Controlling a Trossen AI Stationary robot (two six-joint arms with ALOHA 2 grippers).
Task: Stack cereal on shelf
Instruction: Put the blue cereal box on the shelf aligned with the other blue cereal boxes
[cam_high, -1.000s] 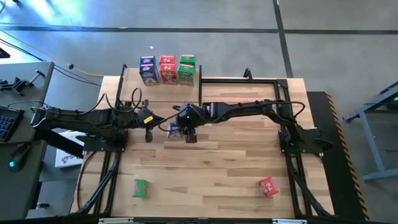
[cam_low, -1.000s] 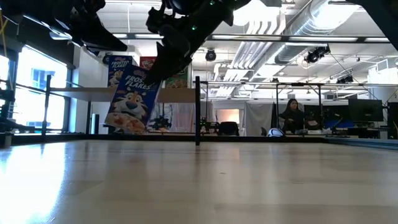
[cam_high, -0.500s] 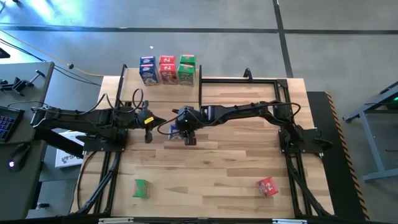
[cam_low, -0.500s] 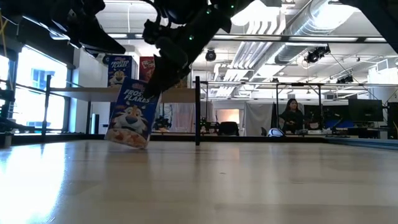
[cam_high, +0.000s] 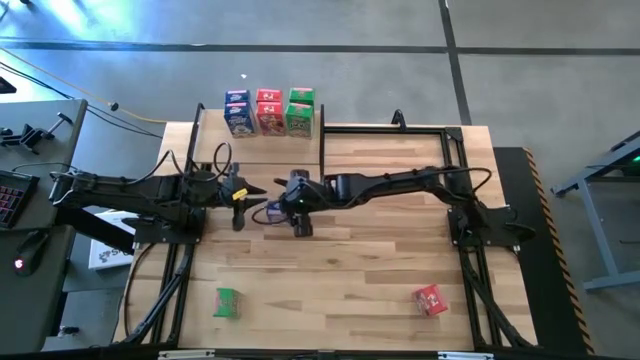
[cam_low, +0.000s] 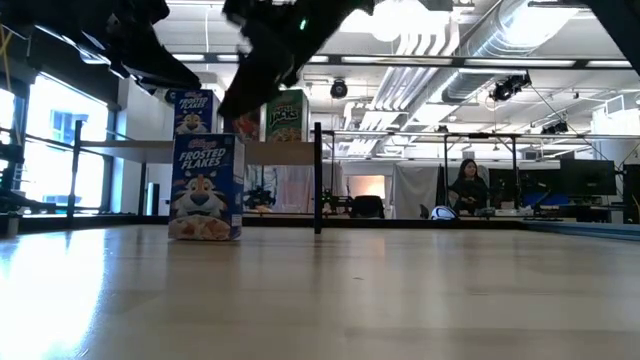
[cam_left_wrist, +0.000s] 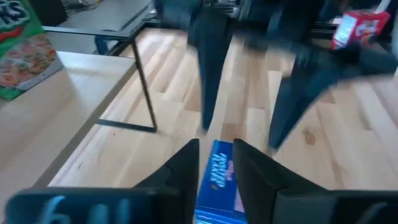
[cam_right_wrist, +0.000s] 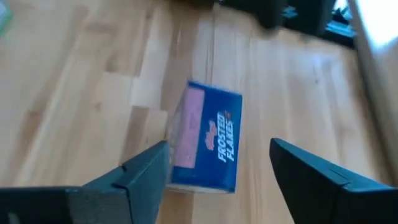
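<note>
A blue cereal box (cam_low: 206, 187) is seen standing upright on the bench (cam_high: 340, 270) near its middle, released by the right claw (cam_high: 296, 203), whose fingers are spread open above it. The left claw (cam_high: 243, 198) is held open just beside the box. Three boxes are lined up on the shelf (cam_high: 262, 133) at the far edge

Both grippers crowding the blue box (cam_low: 205, 187)

Left gripper (cam_high: 243, 196) and right gripper (cam_high: 297, 203) are flanking it mid-table; the front boards are lying mostly open.
</note>
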